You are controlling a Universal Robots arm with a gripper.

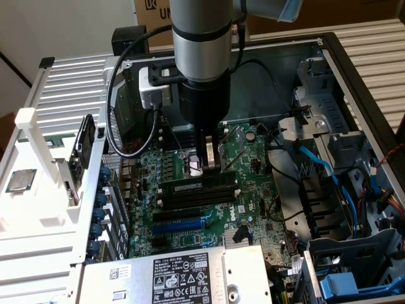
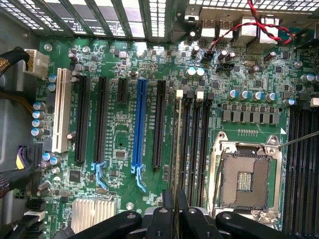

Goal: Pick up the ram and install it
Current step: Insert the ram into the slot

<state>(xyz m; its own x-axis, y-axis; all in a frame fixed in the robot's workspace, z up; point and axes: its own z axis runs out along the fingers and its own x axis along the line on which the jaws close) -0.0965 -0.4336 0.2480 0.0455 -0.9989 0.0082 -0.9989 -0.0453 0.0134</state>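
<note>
The ram [image 1: 190, 185] is a thin green stick with a pale label. It stands on edge along the black memory slot farthest from the CPU socket [image 1: 188, 162]. My gripper [image 1: 209, 168] reaches straight down from the arm and is shut on the stick's upper edge. In the wrist view the ram [image 2: 177, 144] shows edge-on as a thin pale line running from between my fingertips [image 2: 174, 201] over the first of the black memory slots [image 2: 197, 144], whose white end clips lie at the far end. How deep it sits in the slot I cannot tell.
The open PC case holds the motherboard with a blue expansion slot [image 2: 139, 124], the open CPU socket [image 2: 246, 174] and a silver heatsink [image 2: 92, 214]. A labelled metal box [image 1: 183, 275] lies at the front, blue cables [image 1: 323, 168] and drive bays on the exterior view's right.
</note>
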